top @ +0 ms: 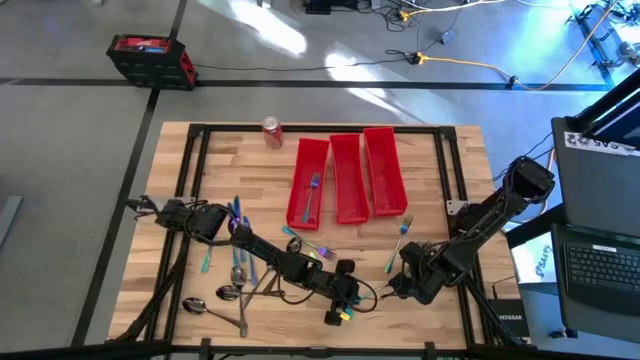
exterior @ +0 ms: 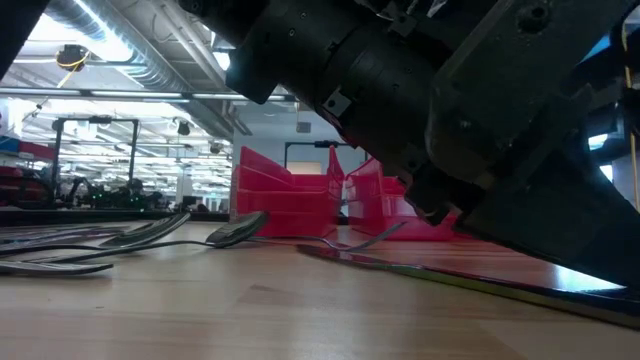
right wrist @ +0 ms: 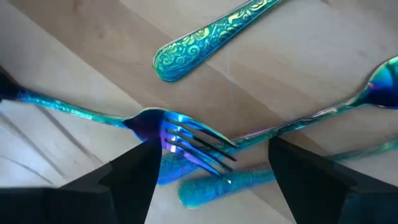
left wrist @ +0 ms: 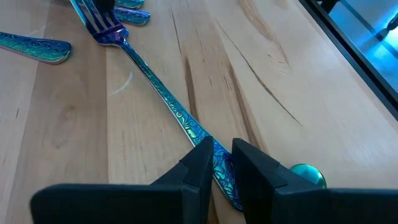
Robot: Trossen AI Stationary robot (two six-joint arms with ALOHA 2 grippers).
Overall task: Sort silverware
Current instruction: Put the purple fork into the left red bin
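An iridescent teal-purple fork lies slanted over the wooden table near its front edge. My left gripper is shut on the fork's handle. My right gripper hangs open above the fork's tines, one finger on either side and touching nothing. The tines lie across other teal handles. More silverware lies loose at the front left. My left gripper pinches the fork's handle between its two fingers, close to the handle's free end. The fingers slant down from the table's left and lie across the handle. The fork stretches away toward my right gripper; whether it is clear of the table I cannot tell.
Three long red bins stand side by side at the far middle, with a fork in the left one. A red can stands at the far edge. Another fork lies in front of the right bin. A laptop sits off the table's right side.
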